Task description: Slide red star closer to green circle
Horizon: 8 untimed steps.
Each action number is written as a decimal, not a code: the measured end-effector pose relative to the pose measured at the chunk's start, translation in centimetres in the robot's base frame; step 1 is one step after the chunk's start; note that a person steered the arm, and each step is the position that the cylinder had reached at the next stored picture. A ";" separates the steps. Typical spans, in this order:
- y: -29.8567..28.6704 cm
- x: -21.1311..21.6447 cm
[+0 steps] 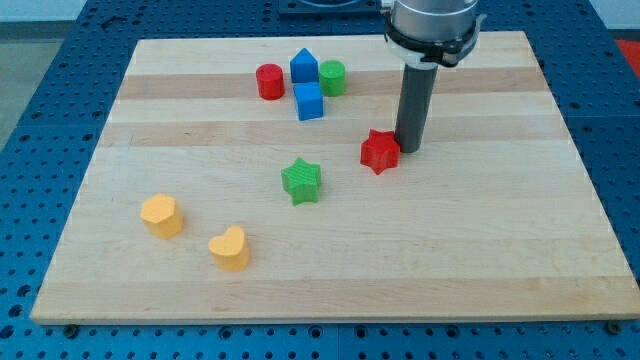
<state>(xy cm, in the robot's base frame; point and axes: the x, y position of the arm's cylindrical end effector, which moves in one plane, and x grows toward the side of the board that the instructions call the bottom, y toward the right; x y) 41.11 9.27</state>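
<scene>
The red star point(379, 151) lies right of the board's middle. The green circle point(333, 77) stands near the view's top, up and left of the star, in a cluster with other blocks. My tip point(407, 149) rests on the board right against the red star's right side, touching or nearly touching it. The dark rod rises from there to the arm at the view's top.
A blue house-shaped block point(304, 67), a blue cube point(309, 101) and a red cylinder point(269, 81) crowd the green circle. A green star point(301, 180) lies left of and below the red star. Two yellow blocks point(161, 215) point(230, 248) sit at lower left on the wooden board point(480, 240).
</scene>
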 end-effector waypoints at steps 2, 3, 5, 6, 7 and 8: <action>5.7 4.1; 5.8 7.3; -1.6 10.3; -3.5 9.4; -3.6 7.6; -3.6 7.4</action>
<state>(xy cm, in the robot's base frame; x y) 48.53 5.65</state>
